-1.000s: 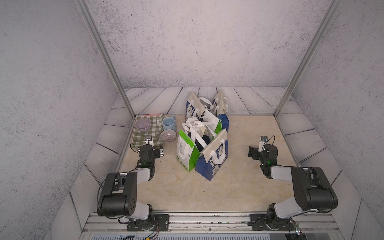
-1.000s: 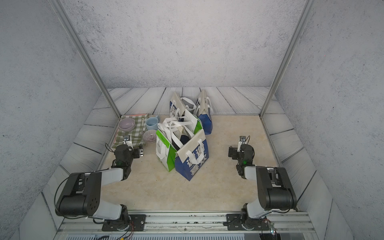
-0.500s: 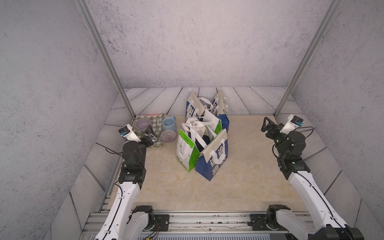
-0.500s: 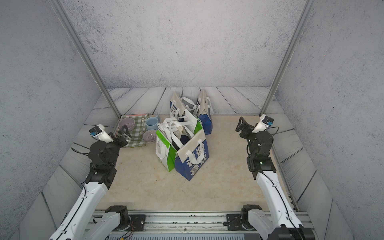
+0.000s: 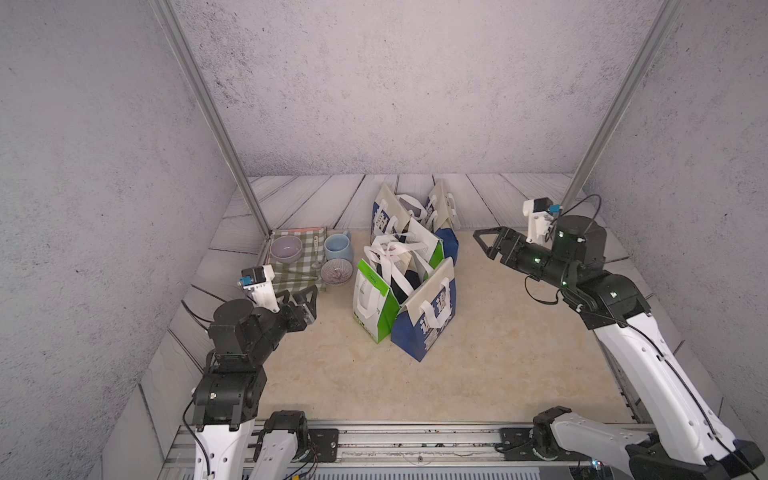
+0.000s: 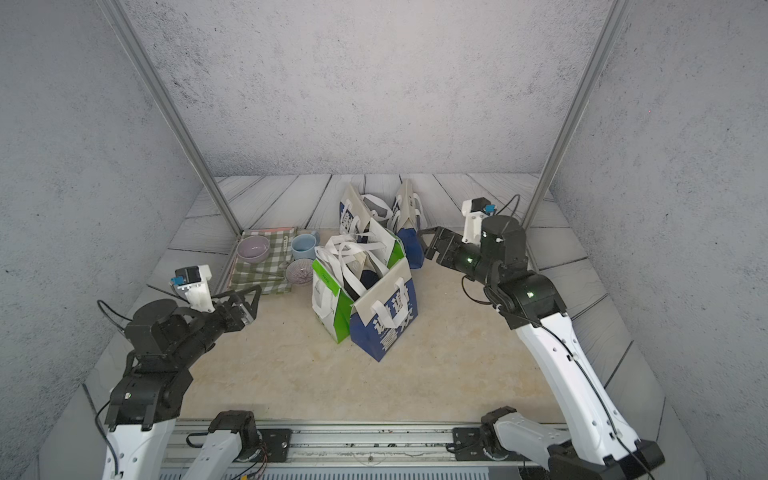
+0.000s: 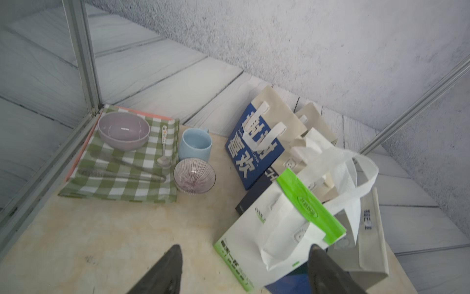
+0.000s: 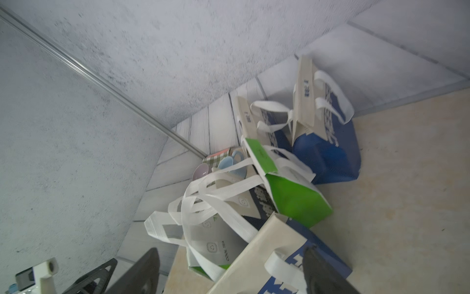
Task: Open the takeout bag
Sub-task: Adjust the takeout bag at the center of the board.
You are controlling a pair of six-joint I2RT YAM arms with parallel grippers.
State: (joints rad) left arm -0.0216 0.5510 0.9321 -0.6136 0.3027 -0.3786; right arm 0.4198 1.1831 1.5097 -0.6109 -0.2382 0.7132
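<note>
**Station status: nothing gripped, nothing touched**

Nearest the front rail (image 5: 415, 432), the blue-and-beige takeout bag (image 5: 424, 320) stands upright on the tabletop (image 5: 511, 345), mouth upward. Its long axis runs from near-left to far-right. The broad printed face is turned toward the near right, and white handles droop over it. Whether its mouth is parted cannot be told.

Left of it, the left gripper (image 5: 301, 294) is clear of the tabletop, jaws spread wide and empty, pointing right toward the bags. In the left wrist view its fingers (image 7: 165, 269) stand well apart, with only bag and table beyond them.

Against the blue bag's left side stands the green-and-white takeout bag (image 5: 370, 299) — upright, mouth not gaping, with a dark bag (image 5: 409, 282) visible behind it. Its looped white handles (image 5: 395, 245) sprawl over the rim. The green-edged rim runs from far-left to near-right, and the white face is turned toward the left arm.

Further left, a green checked cloth (image 5: 297, 270) carries a lilac bowl (image 5: 286, 248). A blue mug (image 5: 337, 247) and a striped bowl (image 5: 336, 271) sit just beside the cloth's right edge.

On the right, the right gripper (image 5: 486, 244) points left, jaws likewise spread and empty — near the rear bags but apart from them.

Farthest back, the rear left bag (image 5: 388, 216) and the rear right bag (image 5: 442, 208), both blue and beige, stand upright at the table's far edge.
</note>
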